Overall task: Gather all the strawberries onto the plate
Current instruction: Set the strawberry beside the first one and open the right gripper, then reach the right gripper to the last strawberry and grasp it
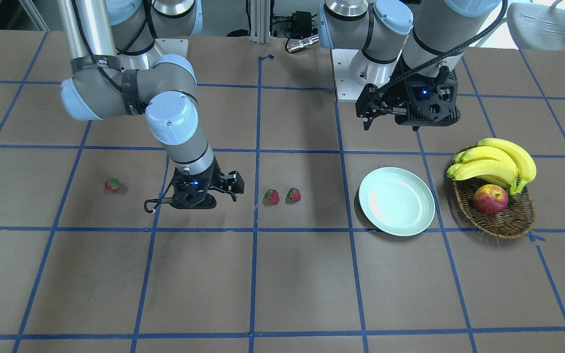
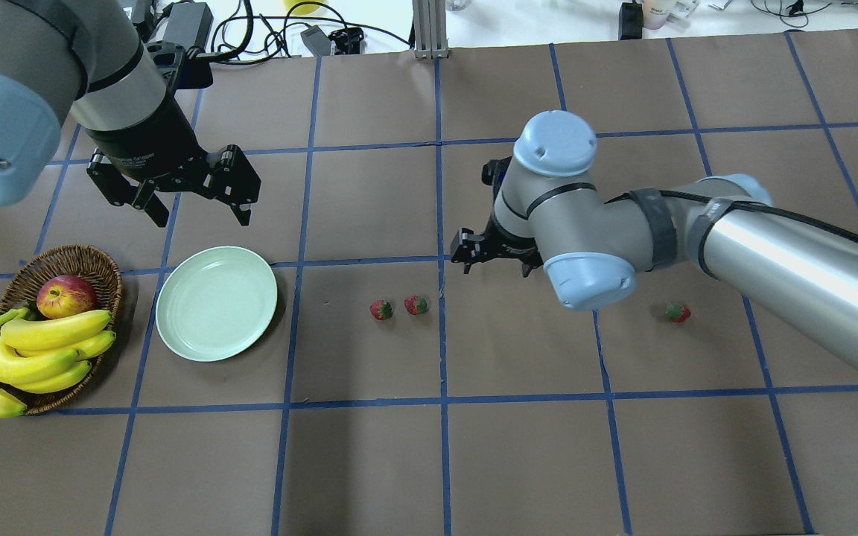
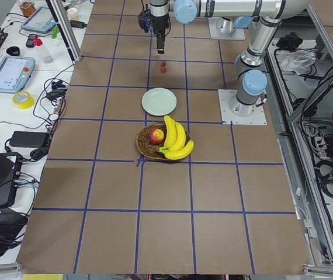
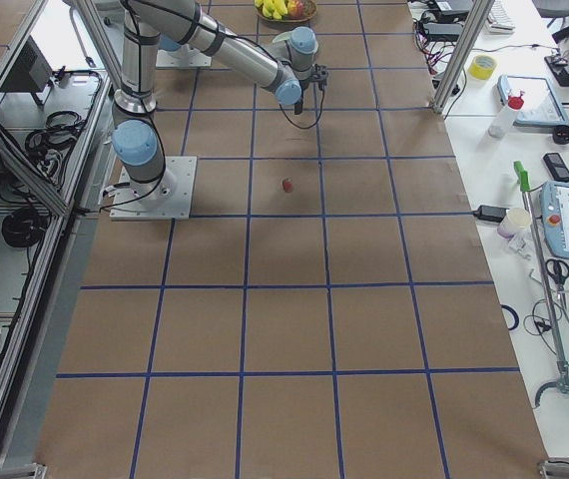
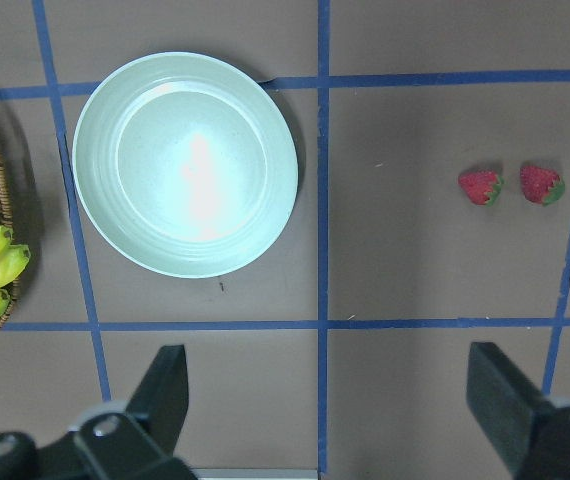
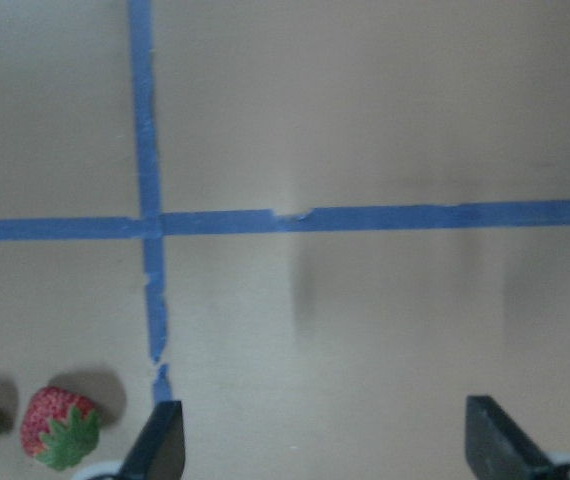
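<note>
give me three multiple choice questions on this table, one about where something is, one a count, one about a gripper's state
1. The plate sits:
A) between the basket and the paired strawberries
B) inside the basket
C) at the robot's far right

2. Strawberries in view:
A) two
B) three
C) five

3. The left gripper is:
A) open and empty
B) shut on a strawberry
C) shut on the plate's rim

Answers:
1 A, the overhead view shows basket, plate, then the pair in a row.
2 B, the pair plus a lone strawberry on the robot's right.
3 A, the left wrist view shows its fingers wide apart with nothing between.
</note>
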Tool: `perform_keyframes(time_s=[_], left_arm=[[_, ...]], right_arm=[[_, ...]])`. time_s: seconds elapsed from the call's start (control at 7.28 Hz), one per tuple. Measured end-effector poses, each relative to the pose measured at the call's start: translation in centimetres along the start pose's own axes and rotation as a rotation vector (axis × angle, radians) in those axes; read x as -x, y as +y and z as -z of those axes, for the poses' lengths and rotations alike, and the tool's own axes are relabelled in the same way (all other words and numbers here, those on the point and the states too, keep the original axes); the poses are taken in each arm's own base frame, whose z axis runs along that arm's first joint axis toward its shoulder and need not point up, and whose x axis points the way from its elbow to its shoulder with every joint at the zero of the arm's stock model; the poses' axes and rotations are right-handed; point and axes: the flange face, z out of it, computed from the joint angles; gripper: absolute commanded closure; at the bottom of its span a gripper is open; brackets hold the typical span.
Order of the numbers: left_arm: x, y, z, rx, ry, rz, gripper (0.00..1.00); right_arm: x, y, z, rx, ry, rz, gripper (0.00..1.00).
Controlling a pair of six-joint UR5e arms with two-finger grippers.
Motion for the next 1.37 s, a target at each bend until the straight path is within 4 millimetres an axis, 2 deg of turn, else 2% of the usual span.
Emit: perform_keyframes(time_s=[0.27,0.69,0.82,0.96,1.1,1.24,1.37], left_arm=[[0.0,0.0,0.0,0.0,0.0,-0.001,0.0],[0.0,-0.1,-0.1,0.001,0.0,-0.001,0.0],[0.0,-0.1,-0.1,0.001,0.0,-0.001,0.0],[0.0,-0.1,-0.1,0.001,0.0,-0.001,0.0],[0.0,-0.1,-0.1,0.001,0.0,-0.001,0.0],[0.0,-0.1,-0.1,0.001,0.0,-0.001,0.0],[0.0,-0.1,-0.1,0.001,0.0,-0.001,0.0]], right_arm=[[-7.8,-0.5,2.2,-0.014,0.145,-0.043,0.0],[-17.8,0.4,0.8,0.043,0.225,-0.044,0.02],[-20.0,1.1,-0.2,0.063,0.214,-0.053,0.03],[-20.8,2.1,-1.4,0.077,0.192,-0.059,0.29],[-21.0,2.9,-2.4,0.081,0.175,-0.061,0.61],[-21.2,3.3,-2.8,0.081,0.172,-0.062,0.73],[-21.3,3.5,-3.0,0.081,0.175,-0.062,0.77]])
